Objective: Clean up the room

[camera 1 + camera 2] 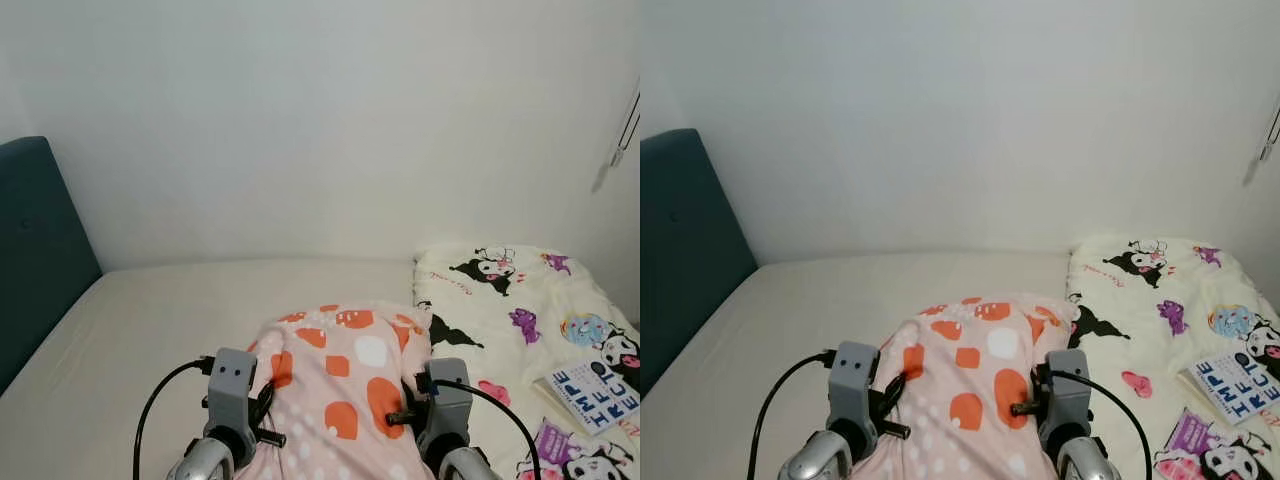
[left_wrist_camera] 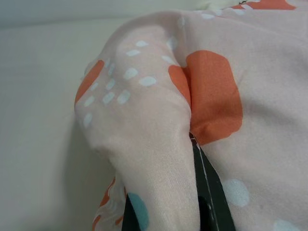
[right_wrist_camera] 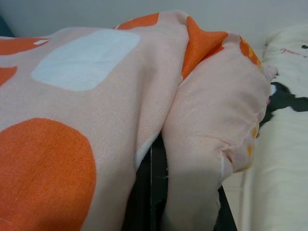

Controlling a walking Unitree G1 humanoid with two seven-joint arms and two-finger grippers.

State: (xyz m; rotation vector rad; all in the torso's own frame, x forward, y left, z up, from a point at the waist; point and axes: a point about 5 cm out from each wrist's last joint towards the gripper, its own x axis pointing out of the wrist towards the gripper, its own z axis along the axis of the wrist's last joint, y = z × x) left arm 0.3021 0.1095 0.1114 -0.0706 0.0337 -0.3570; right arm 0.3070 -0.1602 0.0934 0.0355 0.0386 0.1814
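Observation:
A pink pillow (image 1: 345, 385) with orange and white spots is held up over the bed between my two arms. My left gripper (image 1: 262, 402) is shut on a pinched fold at the pillow's left edge. In the left wrist view one black finger (image 2: 214, 197) shows beside that fold of pillow (image 2: 159, 144). My right gripper (image 1: 408, 400) is shut on the pillow's right corner. The right wrist view shows this corner of the pillow (image 3: 211, 120) bunched between the dark fingers (image 3: 149, 192).
The bare cream mattress (image 1: 150, 330) stretches ahead to the white wall. A teal headboard (image 1: 35, 260) stands at the left. A cartoon-printed quilt (image 1: 520, 310) covers the bed's right side, with a book (image 1: 595, 385) lying on it.

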